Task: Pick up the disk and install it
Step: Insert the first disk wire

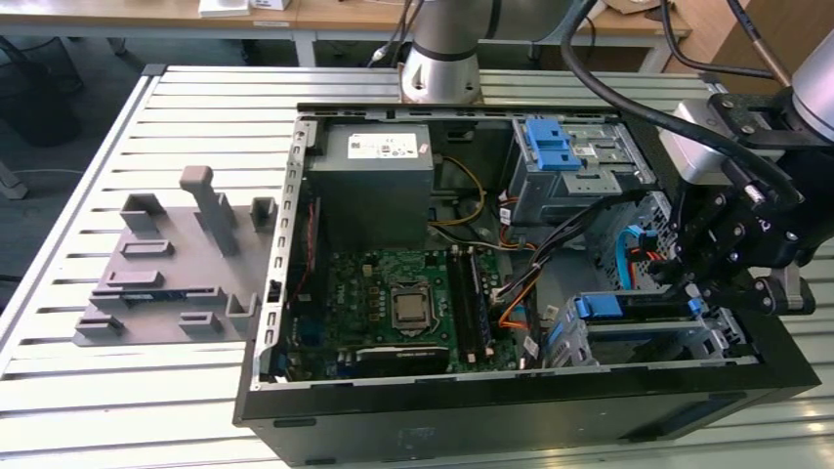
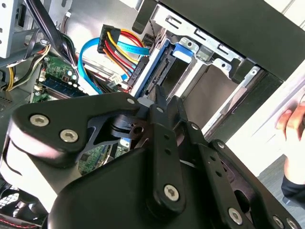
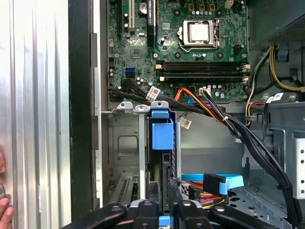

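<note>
Your pincer (image 1: 694,293) sits low at the drive cage (image 1: 678,342) in the corner of the open computer case (image 1: 521,410), on the exterior view's right. In the first wrist view its two black fingers (image 3: 153,191) stand close together on either side of the disk (image 3: 162,136), which sits on edge in a slot of the cage with its blue carrier frame facing the camera. The fingers look closed on the disk's thin edge, though you cannot see the contact itself. In the second wrist view the fingertips (image 2: 162,98) reach the same blue-edged disk (image 2: 183,50) inside the silver metal bay.

You can see the disk well into the cage, between the metal walls, its blue tab level with the cage rim. Beside it, a blue flat cable (image 3: 224,181) and a bundle of red, yellow and orange wires (image 2: 121,40) lie near the cage floor. The motherboard (image 1: 404,293) lies flat in the middle of the case, with the grey power supply box (image 1: 378,161) above it in the exterior view and a second cage with a blue latch (image 1: 554,147) further toward the arm's base.

A grey plastic fixture (image 1: 176,264) rests on the slatted table (image 1: 156,391), well apart from the case on the exterior view's left. A person's hand (image 2: 293,119) shows at the edge of the second wrist view, away from the pincer.
</note>
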Controlling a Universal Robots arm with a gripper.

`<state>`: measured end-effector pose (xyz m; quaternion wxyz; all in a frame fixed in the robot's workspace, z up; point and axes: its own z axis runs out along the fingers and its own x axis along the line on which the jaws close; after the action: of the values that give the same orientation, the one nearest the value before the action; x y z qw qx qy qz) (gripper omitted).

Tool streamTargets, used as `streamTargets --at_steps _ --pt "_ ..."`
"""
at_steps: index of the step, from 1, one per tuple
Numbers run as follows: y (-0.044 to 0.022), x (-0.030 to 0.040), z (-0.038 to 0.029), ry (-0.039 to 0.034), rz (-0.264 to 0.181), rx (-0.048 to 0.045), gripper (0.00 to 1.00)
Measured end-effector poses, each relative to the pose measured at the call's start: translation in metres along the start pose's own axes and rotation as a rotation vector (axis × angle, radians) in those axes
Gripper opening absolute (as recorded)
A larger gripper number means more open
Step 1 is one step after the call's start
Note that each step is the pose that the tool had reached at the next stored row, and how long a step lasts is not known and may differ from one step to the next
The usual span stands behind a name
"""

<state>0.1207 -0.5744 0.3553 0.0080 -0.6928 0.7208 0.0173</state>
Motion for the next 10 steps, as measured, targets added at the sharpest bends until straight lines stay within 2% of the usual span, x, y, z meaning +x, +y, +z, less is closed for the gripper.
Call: streamTargets --at_steps 1,10 --pt "0.0000 0.0000 0.0000 0.0000 0.000 0.0000 0.24" --pt "0.0000 -0.0015 -0.0024 0.0001 0.000 0.0000 0.24"
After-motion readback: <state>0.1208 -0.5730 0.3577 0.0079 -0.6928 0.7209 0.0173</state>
